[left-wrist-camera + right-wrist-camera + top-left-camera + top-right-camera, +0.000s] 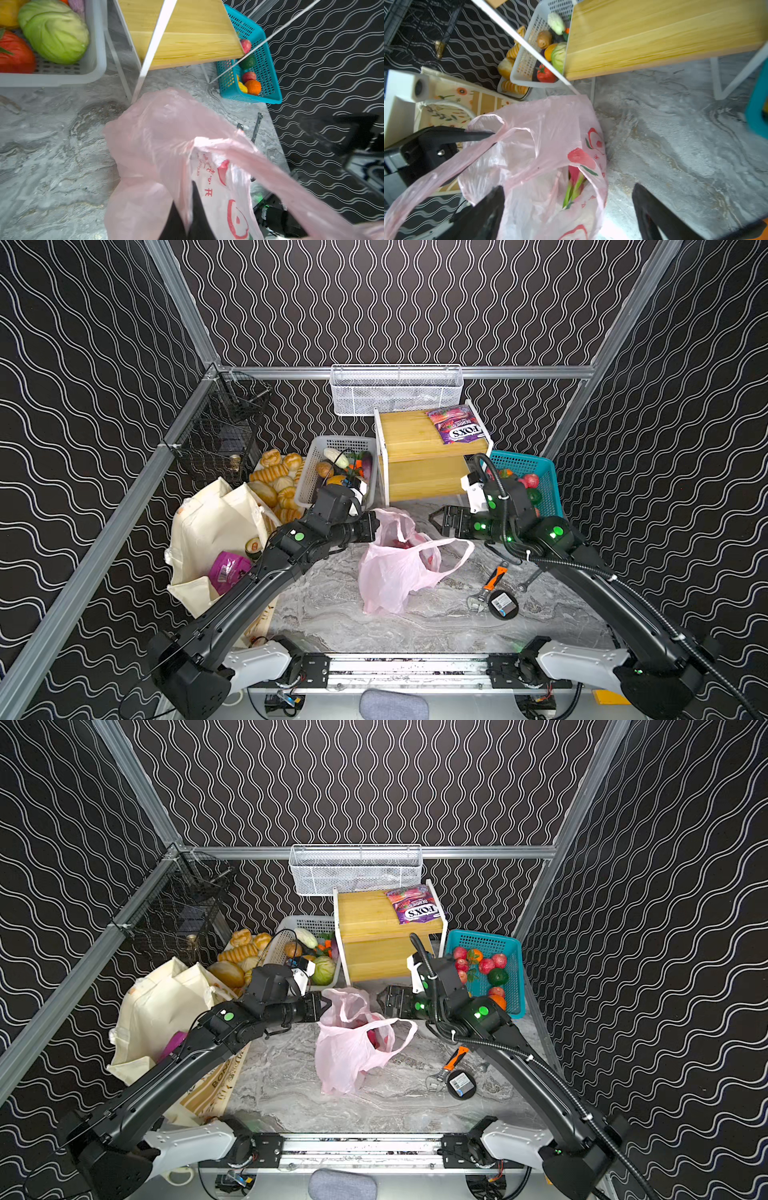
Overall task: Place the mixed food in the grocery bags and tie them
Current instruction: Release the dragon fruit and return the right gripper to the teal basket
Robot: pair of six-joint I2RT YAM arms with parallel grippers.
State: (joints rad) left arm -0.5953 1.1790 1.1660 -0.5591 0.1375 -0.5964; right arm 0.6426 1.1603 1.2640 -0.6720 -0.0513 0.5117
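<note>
The thin pink plastic bag [390,572] [349,1052] stands on the marble table with its mouth gaping. My left gripper [375,525] [325,1005] [185,195] is shut on a fold of the bag's rim [158,145]. My right gripper [437,522] [385,999] [569,209] is open just right of the bag's top. A pink dragon fruit [576,178] lies inside. The cream tote [216,526] [162,1002] at the left holds a magenta pouch [228,566] and a green-labelled can [254,548]. A purple FOX'S candy bag [457,425] lies on the shelf.
A wooden shelf [419,439] stands behind the bag, with a white vegetable basket [307,477] to its left and a teal fruit basket [546,485] to its right. Bread rolls [274,485] lie at the back left. An orange-handled wrench [492,580] and a black disc [503,603] lie at the front right.
</note>
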